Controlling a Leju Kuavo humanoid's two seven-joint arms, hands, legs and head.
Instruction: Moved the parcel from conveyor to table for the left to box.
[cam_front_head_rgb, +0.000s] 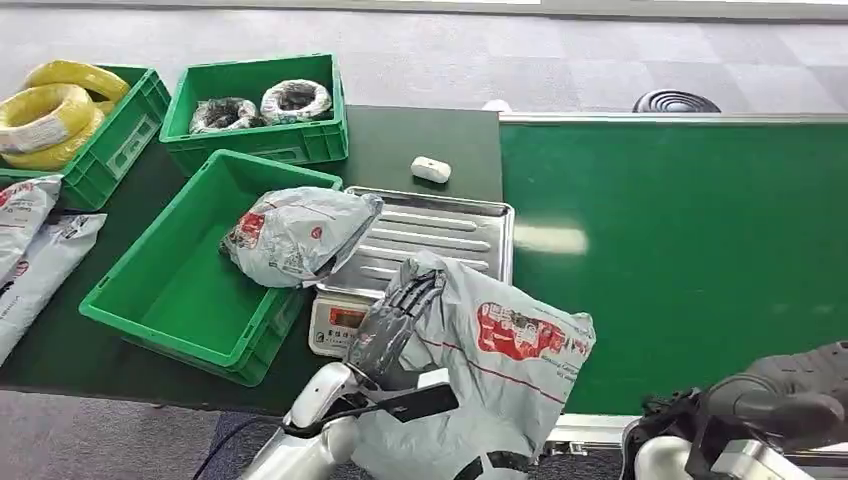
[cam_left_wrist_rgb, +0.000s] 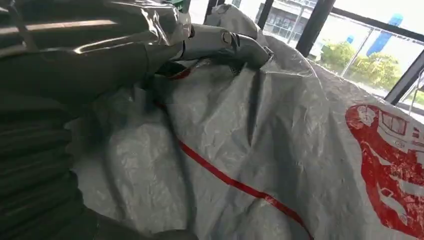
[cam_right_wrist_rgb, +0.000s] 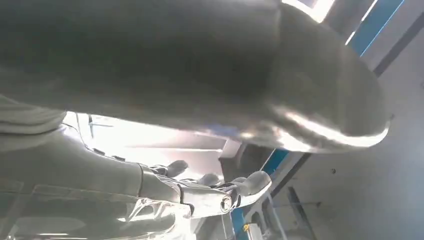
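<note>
Left hand (cam_front_head_rgb: 392, 322) fingers open against grey parcel (cam_front_head_rgb: 500, 370); lift clear of scale (cam_front_head_rgb: 425, 240), carry to bin (cam_front_head_rgb: 190, 290). Right hand (cam_right_wrist_rgb: 220, 187) fingers loosely spread, empty.

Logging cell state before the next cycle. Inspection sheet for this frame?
Surface: dark green table; green conveyor belt beside it.
Job's things: grey plastic parcel with red print against the left hand; a second grey parcel lies across the rim of the empty green crate and the steel scale tray.
Clutter: crate of yellow cable coils; crate of wrapped dark coils; flat grey bags; small white object.
Hands: left hand with fingers on the parcel; right hand low, holding nothing.
Cables: black lead at the left arm.
Surroundings: grey tiled floor.
</note>
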